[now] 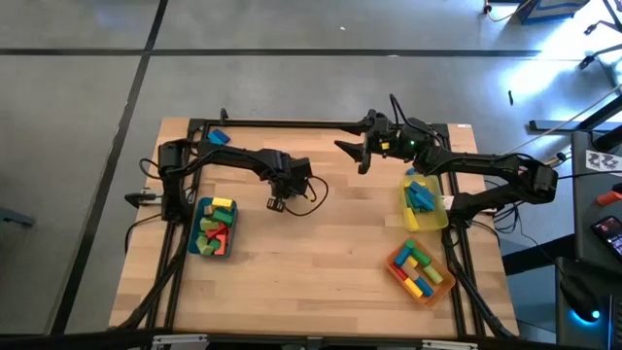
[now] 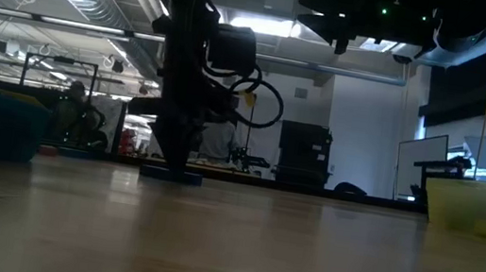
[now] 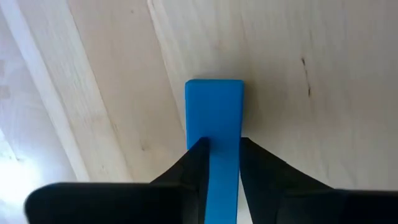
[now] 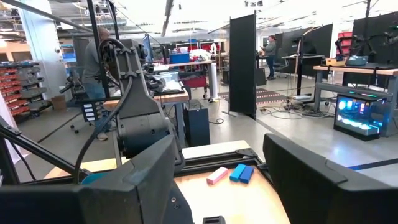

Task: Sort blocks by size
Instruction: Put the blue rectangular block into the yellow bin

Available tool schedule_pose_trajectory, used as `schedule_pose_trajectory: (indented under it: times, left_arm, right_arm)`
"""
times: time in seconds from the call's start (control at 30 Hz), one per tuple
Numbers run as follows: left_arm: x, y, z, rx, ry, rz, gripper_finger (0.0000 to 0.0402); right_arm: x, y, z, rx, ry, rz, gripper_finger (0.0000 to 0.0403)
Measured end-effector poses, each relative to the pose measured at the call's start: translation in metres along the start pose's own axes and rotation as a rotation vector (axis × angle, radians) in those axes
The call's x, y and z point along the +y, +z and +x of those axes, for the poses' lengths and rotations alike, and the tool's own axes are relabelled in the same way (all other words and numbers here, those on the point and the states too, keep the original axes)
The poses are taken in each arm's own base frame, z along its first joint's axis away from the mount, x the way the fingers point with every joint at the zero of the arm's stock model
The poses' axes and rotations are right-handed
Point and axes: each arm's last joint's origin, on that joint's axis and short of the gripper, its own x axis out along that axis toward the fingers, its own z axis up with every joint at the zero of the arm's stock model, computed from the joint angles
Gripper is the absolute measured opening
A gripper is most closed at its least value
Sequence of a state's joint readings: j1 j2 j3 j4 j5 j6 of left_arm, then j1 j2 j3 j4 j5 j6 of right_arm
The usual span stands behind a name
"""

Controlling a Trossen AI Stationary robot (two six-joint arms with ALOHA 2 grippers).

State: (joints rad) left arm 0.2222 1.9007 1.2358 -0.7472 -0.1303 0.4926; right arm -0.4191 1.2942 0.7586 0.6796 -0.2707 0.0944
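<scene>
With the blue bar (image 3: pixel 214 118) lying flat on the bare wood of the table (image 1: pixel 321 253) and the left gripper (image 3: pixel 219 155) clenched across its narrow sides, a straight lift is best made before the tray (image 1: pixel 213 229) is approached, while the right gripper (image 1: pixel 365 152) is held open aloft.

Blue block (image 3: pixel 214 124); pale wood table (image 3: pixel 311 74); yellow tray (image 1: pixel 428 215).

Light wooden slatted table (image 1: pixel 321 262): teal tray (image 1: pixel 213 229) left, yellow tray (image 1: pixel 425 204) and orange tray (image 1: pixel 420 272) right, blue bar block (image 3: pixel 213 118) mid-left.
</scene>
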Motion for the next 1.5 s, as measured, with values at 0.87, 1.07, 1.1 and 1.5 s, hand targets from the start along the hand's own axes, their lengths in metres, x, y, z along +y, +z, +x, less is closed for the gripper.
schedule_pose_trajectory:
  times: [0.87,1.07,1.1,1.5]
  left_arm:
    - [0.020,-0.028,0.014,0.050,-0.092,-0.274,0.0214]
    - [0.016,-0.035,0.022,0.039,-0.094,-0.268,0.0176]
    - [0.016,-0.034,0.023,0.039,-0.094,-0.265,0.0163]
    - [0.010,-0.031,0.018,0.030,-0.077,-0.245,0.0116]
  right_arm:
    - [0.000,0.000,0.000,0.001,0.000,0.001,0.0246]
    - [0.000,0.000,0.000,0.001,0.000,0.001,0.0246]
    - [0.000,0.000,0.000,0.001,0.000,0.001,0.0246]
    - [0.000,-0.001,0.000,0.009,-0.001,0.004,0.0246]
